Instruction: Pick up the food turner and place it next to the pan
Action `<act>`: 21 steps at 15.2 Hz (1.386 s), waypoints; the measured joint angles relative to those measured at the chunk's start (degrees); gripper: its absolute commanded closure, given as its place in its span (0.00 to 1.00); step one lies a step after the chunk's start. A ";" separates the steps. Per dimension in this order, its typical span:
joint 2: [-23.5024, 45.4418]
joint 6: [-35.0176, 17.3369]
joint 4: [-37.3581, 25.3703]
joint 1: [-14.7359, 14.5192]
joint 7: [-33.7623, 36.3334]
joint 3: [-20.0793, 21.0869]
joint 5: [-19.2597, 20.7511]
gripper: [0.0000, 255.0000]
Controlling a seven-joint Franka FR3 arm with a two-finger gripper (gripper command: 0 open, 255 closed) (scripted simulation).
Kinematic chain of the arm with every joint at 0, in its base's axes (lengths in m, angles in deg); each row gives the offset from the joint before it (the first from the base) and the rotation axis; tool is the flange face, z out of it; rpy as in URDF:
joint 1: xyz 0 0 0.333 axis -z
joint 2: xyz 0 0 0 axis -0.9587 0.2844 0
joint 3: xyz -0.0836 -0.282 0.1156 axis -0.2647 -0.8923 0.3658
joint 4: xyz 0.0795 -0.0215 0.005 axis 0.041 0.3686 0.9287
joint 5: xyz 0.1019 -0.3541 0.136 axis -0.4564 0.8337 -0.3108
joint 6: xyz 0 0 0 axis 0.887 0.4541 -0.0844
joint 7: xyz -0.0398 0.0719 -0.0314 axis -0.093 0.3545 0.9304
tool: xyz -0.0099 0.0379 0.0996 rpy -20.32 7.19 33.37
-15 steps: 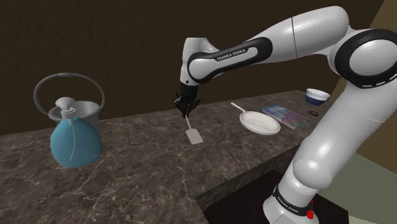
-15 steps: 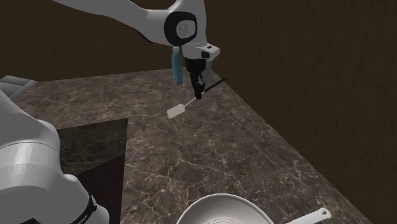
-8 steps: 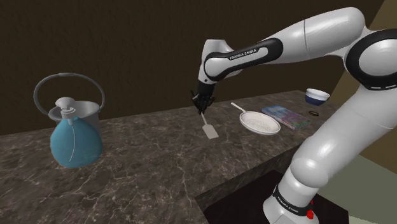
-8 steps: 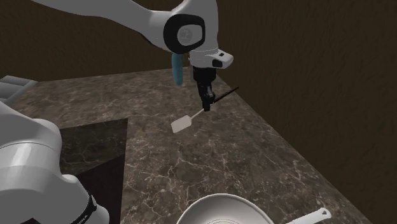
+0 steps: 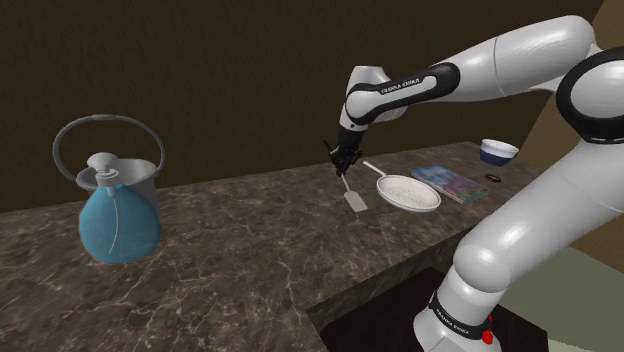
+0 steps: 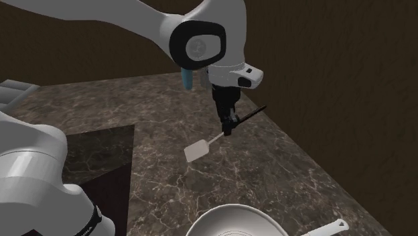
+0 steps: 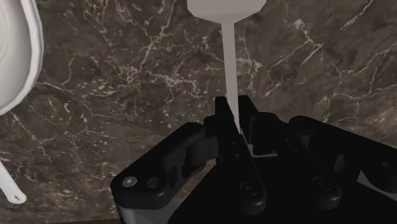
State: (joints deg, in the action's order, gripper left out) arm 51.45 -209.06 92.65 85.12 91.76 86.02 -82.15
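The pincer (image 5: 345,163) is clenched on the food turner (image 5: 353,197). It grips the thin shaft just where the shaft meets the dark handle, so the handle juts out behind the fingers. The white blade hangs ahead of and below them, sloping down toward the tabletop (image 5: 230,240) and, as far as I can judge, not touching it. The relation that matters is sideways. The pan (image 5: 410,192) lies off to one flank of the pincer, near the blade but apart from it, with a strip of bare marbled surface between. In the wrist view the pan's rim (image 7: 16,57) curves along beside the blade, and its handle tip sits back beside the pincer (image 7: 238,121). The turner's long axis therefore runs roughly parallel to the pan's own. The coming move looks mostly like a sideways shift toward the pan.
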 measured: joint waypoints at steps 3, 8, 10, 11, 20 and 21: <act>0.76 -1.98 1.25 0.33 -0.83 -0.54 0.14 1.00; 2.53 -6.16 3.66 0.35 -0.88 -0.60 0.17 1.00; 3.28 -7.78 4.52 0.35 -0.86 -0.60 0.18 1.00; 3.77 -8.60 4.85 0.39 -0.94 -0.65 0.19 1.00; 7.65 -15.37 7.75 0.36 -0.81 -0.63 0.20 1.00; 7.70 -15.57 7.88 0.37 -0.82 -0.64 0.20 1.00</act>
State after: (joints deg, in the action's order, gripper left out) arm 59.15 -224.63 100.53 85.48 90.94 85.39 -81.95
